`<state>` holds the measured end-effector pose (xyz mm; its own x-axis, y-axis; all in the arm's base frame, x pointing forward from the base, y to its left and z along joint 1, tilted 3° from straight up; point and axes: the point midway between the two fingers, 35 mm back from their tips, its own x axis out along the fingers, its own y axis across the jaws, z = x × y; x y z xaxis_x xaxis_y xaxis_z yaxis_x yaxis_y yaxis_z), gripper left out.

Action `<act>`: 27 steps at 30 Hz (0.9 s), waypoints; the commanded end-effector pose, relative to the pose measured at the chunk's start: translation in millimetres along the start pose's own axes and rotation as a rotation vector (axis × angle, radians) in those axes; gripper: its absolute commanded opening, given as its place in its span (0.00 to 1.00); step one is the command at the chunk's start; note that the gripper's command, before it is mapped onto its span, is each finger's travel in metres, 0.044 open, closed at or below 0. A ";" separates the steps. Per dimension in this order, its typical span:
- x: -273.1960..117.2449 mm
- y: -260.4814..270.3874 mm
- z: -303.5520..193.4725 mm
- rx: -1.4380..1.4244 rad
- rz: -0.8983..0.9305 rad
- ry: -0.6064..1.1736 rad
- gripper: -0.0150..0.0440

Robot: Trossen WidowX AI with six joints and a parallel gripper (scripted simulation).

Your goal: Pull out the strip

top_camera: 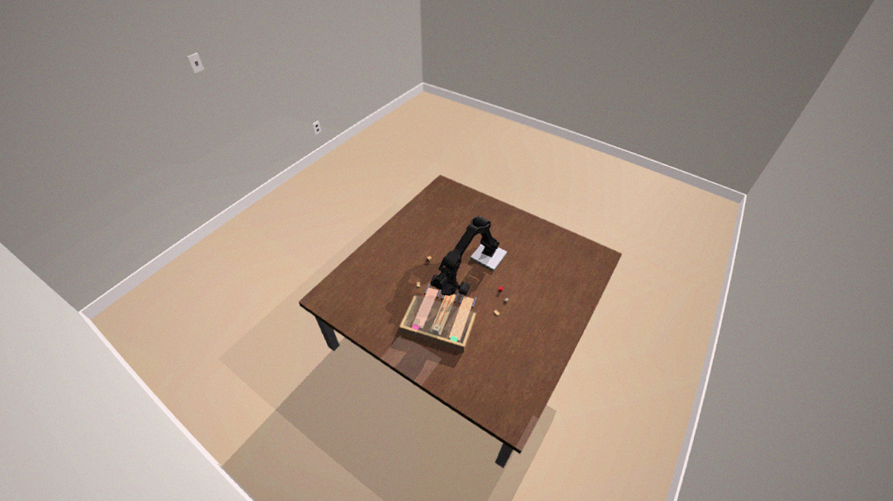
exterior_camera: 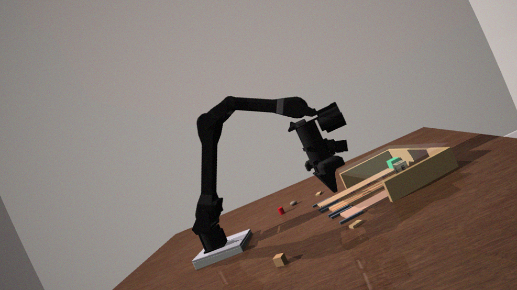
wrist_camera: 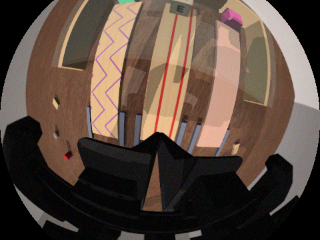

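The grey cube labelled E [top_camera: 437, 328] [exterior_camera: 400, 166] [wrist_camera: 180, 9] sits at the far end of the middle strip [wrist_camera: 171, 90], which is pale with two red lines. The zigzag strip [top_camera: 462, 316] [wrist_camera: 108, 77] lies on one side of it, with a green cube [top_camera: 453, 338] [exterior_camera: 393, 162] at its far end. The plain pink strip [top_camera: 424, 310] [wrist_camera: 224, 83] lies on the other side, with a magenta cube [top_camera: 415, 328] [wrist_camera: 231, 18] at its far end. My gripper [exterior_camera: 335, 190] [wrist_camera: 159, 135] is shut and empty, pointing down above the near ends of the strips. In the wrist view its tips overlap the middle strip's near end.
A walled wooden box [exterior_camera: 423, 174] with a see-through cover surrounds the cubes; the strips stick out of its open side. Blue-grey rails [wrist_camera: 137, 128] flank the strip ends. A red cylinder [exterior_camera: 280, 210] [wrist_camera: 68, 155], a pebble [exterior_camera: 293, 202] and small wooden blocks [exterior_camera: 279, 259] lie around.
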<state>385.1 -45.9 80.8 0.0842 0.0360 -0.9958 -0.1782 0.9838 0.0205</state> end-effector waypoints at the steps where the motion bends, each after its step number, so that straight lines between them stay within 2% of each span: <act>1: 7.4 -0.5 -0.8 -0.004 -0.003 0.004 0.25; 19: 36.4 -1.5 -3.9 -0.004 -0.003 0.004 0.25; 27: 37.5 -1.5 -4.1 -0.004 -0.003 0.004 0.25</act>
<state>384.4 -46.1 43.7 0.0796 0.0364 -0.9962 -0.1778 0.9838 0.0218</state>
